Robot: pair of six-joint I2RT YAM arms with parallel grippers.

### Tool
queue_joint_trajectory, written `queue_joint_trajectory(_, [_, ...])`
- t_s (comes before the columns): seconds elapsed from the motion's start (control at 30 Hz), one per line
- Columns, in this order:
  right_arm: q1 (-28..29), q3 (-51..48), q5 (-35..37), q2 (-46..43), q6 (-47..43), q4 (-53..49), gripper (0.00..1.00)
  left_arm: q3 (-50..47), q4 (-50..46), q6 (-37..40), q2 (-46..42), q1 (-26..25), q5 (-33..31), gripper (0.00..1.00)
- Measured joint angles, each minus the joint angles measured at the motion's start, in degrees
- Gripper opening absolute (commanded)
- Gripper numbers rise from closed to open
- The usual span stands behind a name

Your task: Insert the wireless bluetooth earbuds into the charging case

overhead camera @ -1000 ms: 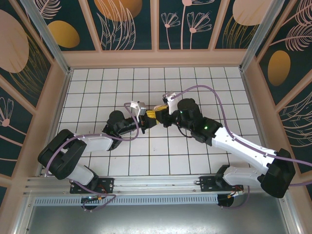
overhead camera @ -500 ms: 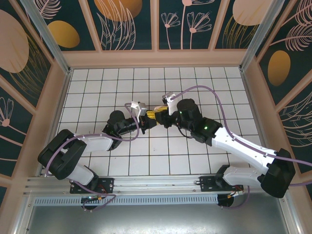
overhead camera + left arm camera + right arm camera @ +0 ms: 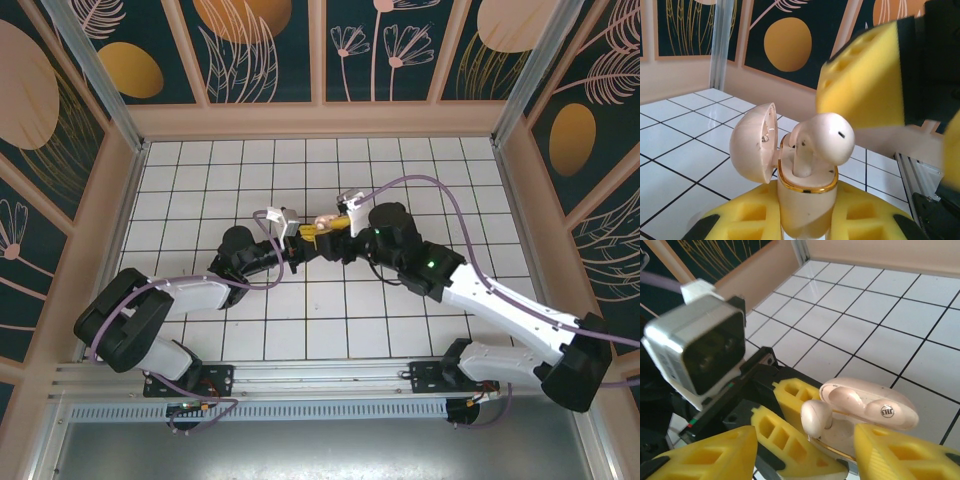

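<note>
Left pincer (image 3: 303, 238) clamping charging case (image 3: 807, 200), earbud (image 3: 827, 132) stem hidden inside, right pincer (image 3: 805, 440) spread wide, partly cropped

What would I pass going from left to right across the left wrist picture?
Open lid → earbud, standing in the case → the right arm's yellow finger.

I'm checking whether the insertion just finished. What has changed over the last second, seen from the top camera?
The right end effector drew back slightly to the right, uncovering the pale open lid of the charging case from above. An earbud sits in the case; whether it was just let go cannot be told. The left end effector stayed put, clamped on the case.
</note>
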Motion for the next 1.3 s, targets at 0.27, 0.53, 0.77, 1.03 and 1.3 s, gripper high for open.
queue_joint_trajectory(0.27, [-2.14, 1.16, -0.55, -3.02, 1.36, -1.09, 0.68, 0.0, -0.02, 0.44, -0.15, 0.0, 0.0, 0.02])
queue_joint_trajectory(0.53, [-4.09, 2.56, -3.08, 0.63, 2.32, -3.82, 0.74, 0.02, -0.04, 0.85, -0.57, 0.0, 0.0, 0.02])
queue_joint_trajectory(0.77, [-4.59, 2.89, -3.45, 2.73, 2.51, -4.5, 0.76, 0.04, -0.04, 0.9, -0.57, 0.0, 0.0, 0.02])
queue_joint_trajectory(1.03, [-6.12, 2.89, -2.89, 2.73, 3.65, -5.33, 0.74, 0.37, -0.13, 1.03, -0.61, 0.02, -0.07, 0.02])
queue_joint_trajectory(1.3, [-6.19, 2.89, -2.97, 2.73, 3.89, -5.57, 0.69, 0.37, -0.57, 1.03, -0.61, 0.02, -0.22, 0.02])
